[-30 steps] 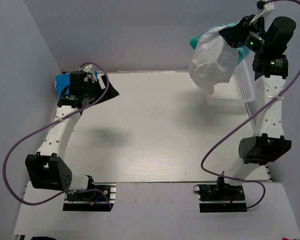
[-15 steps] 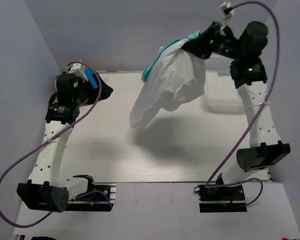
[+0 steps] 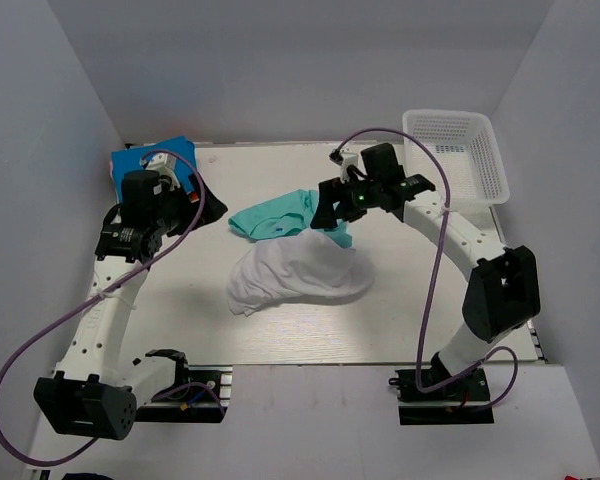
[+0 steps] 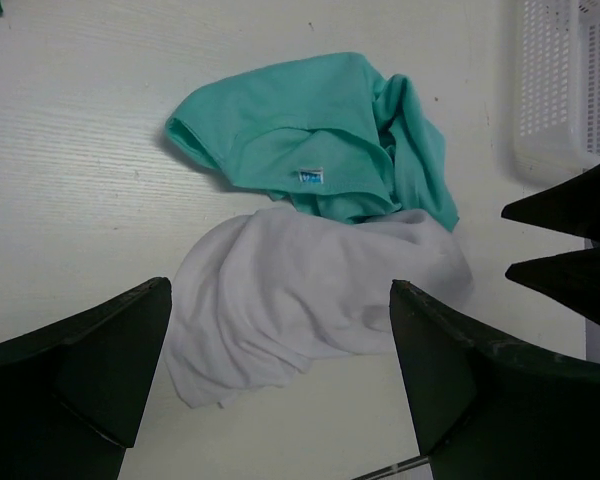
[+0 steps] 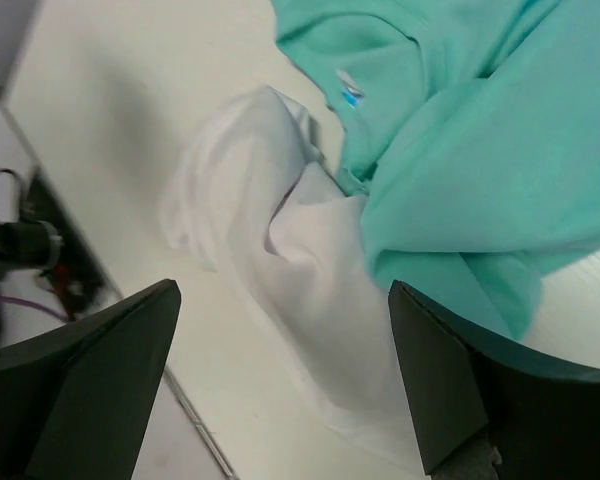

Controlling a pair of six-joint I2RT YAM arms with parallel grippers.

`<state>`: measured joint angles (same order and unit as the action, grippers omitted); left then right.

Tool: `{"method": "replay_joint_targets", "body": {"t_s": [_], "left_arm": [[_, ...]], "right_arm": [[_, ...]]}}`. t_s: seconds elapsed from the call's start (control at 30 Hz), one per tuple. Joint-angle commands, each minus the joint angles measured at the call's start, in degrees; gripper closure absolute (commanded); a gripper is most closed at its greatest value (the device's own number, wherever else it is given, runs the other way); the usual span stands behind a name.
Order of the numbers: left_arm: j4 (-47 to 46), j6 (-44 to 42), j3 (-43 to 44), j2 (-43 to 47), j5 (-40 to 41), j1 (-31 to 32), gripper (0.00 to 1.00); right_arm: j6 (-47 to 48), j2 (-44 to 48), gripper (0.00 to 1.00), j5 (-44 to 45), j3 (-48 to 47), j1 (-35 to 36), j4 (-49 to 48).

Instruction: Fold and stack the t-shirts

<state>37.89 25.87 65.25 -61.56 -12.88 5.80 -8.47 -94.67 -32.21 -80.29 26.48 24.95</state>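
Double-grabbing is looking likely: white shirt is touching teal shirt, with left gripper and right gripper hanging spread, empty.

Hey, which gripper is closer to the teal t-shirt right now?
Right. The right gripper hovers open over the teal t-shirt at its right edge, where it meets the white t-shirt. The left gripper is off to the shirt's left, apart from it.
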Motion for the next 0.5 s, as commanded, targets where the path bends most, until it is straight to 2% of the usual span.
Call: {"method": "replay_joint_targets", "body": {"t_s": [0.0, 0.07, 0.2, 0.4, 0.47], "left_arm": [[2.1, 0.5, -1.2, 0.6, -0.5, 0.3, 0.00], [2.6, 1.0, -1.7, 0.6, 0.1, 0.3, 0.00], [2.6, 1.6, -3.7, 1.1, 0.1, 0.3, 0.00], [4.5, 2.2, -5.1, 2.1, 0.1, 0.3, 0.00], [5.0, 2.8, -6.4, 3.5, 0.1, 0.3, 0.00]], "right_arm": [[7.8, 4.8, 0.10, 12.9, 1.1, 2.6, 4.6], [10.1, 6.3, 0.10, 17.9, 3.0, 5.1, 5.5], [14.3, 7.9, 0.10, 20.3, 4.9, 9.5, 7.5], [13.5, 8.3, 0.10, 21.4, 9.5, 20.2, 6.1], [12.2, 8.1, 0.10, 22.1, 11.6, 21.7, 4.6]]}}
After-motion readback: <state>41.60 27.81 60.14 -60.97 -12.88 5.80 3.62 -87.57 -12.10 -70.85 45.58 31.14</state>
